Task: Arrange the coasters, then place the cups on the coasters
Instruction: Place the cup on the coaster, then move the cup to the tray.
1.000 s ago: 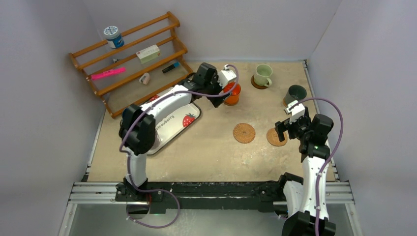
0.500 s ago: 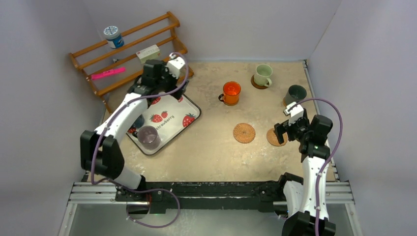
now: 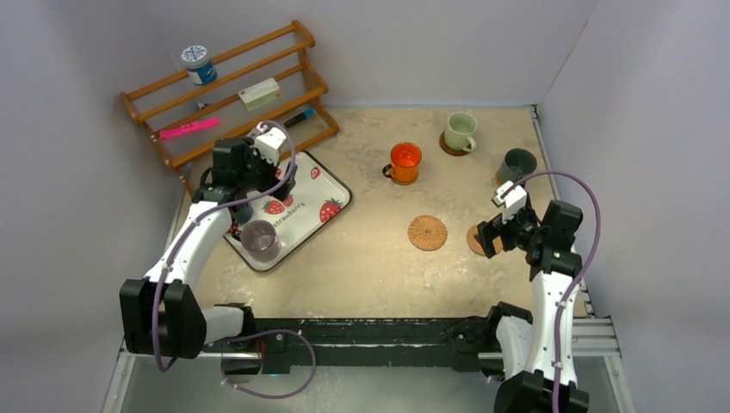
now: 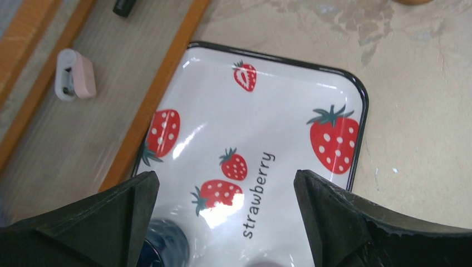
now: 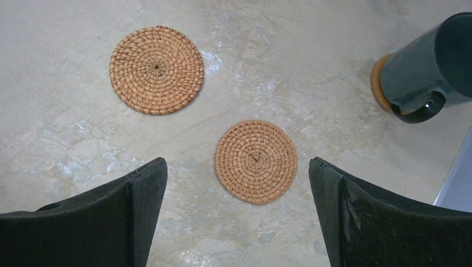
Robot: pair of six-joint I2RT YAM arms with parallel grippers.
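My left gripper hangs open over the strawberry tray, nothing between its fingers. On the tray stands a purple-grey cup. A dark blue cup peeks in beside my left finger. The orange cup stands mid-table. The pale green cup and the dark grey-green cup each sit on a brown coaster. Two woven coasters lie bare. My right gripper is open above the nearer one.
A wooden rack at the back left carries a blue-and-white jar, a white box and a pink strip. A small white-pink object lies on its lowest shelf. White walls close in on both sides.
My left arm has swung away from the orange cup, back and left to above the tray, leaving the cup standing. My right gripper has barely shifted.
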